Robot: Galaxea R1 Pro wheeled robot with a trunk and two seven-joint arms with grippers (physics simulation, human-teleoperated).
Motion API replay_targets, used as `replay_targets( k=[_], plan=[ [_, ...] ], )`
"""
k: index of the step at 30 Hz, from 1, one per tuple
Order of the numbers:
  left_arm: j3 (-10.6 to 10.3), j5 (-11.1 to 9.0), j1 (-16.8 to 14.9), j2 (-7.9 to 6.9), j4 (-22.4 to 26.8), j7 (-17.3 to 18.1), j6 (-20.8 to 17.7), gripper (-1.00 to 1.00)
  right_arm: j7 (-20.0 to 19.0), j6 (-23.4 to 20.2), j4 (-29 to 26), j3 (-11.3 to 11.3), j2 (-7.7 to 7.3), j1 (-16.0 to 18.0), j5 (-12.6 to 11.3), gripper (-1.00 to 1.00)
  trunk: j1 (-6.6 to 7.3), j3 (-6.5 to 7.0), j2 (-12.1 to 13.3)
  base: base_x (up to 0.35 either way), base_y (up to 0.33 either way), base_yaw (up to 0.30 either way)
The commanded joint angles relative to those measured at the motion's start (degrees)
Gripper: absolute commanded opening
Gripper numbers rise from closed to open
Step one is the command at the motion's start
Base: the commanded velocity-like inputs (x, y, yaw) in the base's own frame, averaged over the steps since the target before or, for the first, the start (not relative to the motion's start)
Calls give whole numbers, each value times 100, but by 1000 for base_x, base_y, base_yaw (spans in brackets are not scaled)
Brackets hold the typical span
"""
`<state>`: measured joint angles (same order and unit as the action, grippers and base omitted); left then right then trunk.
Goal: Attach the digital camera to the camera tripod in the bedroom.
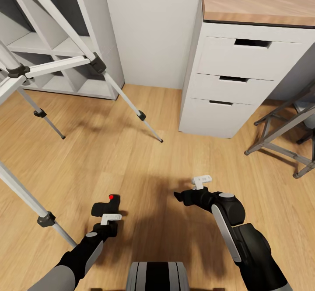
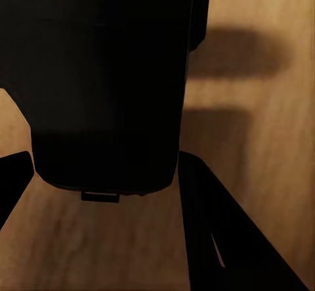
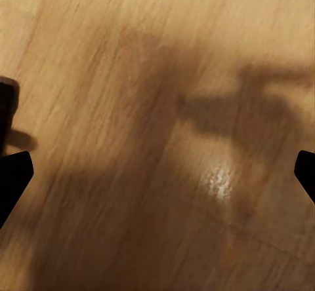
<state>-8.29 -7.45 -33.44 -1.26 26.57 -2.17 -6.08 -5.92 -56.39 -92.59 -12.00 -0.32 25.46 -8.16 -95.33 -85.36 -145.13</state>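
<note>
The digital camera [image 1: 102,208], small and black with a red button on top, is held just above the wood floor at lower left in the head view. My left gripper [image 1: 106,214] is shut on it. In the left wrist view the camera's dark body [image 2: 105,81] sits between the two fingers [image 2: 216,238]. The camera tripod [image 1: 65,66] stands at the left; its silver-white legs with black joints spread over the floor, and its head is out of view. My right gripper [image 1: 178,196] hangs open over bare floor, fingertips [image 3: 14,176] wide apart.
A white drawer unit with a wood top [image 1: 232,85] stands at back right. A white cube shelf [image 1: 65,46] is behind the tripod. Grey metal frame legs [image 1: 284,138] reach in from the right edge. One tripod leg [image 1: 26,197] crosses the lower left.
</note>
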Motion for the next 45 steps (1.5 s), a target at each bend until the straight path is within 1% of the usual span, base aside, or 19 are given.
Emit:
replay_targets(
  k=[1, 21, 32, 45],
  plan=[
    [-77, -117, 4, -5, 6, -10, -31, -100, 4, -25, -5, -3, -3, 3, -18, 100, 0, -4, -1, 0, 0, 0],
    [-77, -115, 4, 0, 14, -28, -19, -100, 5, -26, -5, -4, -3, 3, -18, 100, 0, -4, -1, 0, 0, 0],
    [-77, -113, 4, 3, 23, -33, -30, -100, 9, -23, -5, -4, -3, 3, -18, 100, 28, 240, 14, 0, 0, 0],
    [-85, -124, 7, 24, 174, -16, -115, -100, 7, -23, -5, -4, 2, 5, -18, 100, 62, 528, 31, 0, 0, 0]
  ],
)
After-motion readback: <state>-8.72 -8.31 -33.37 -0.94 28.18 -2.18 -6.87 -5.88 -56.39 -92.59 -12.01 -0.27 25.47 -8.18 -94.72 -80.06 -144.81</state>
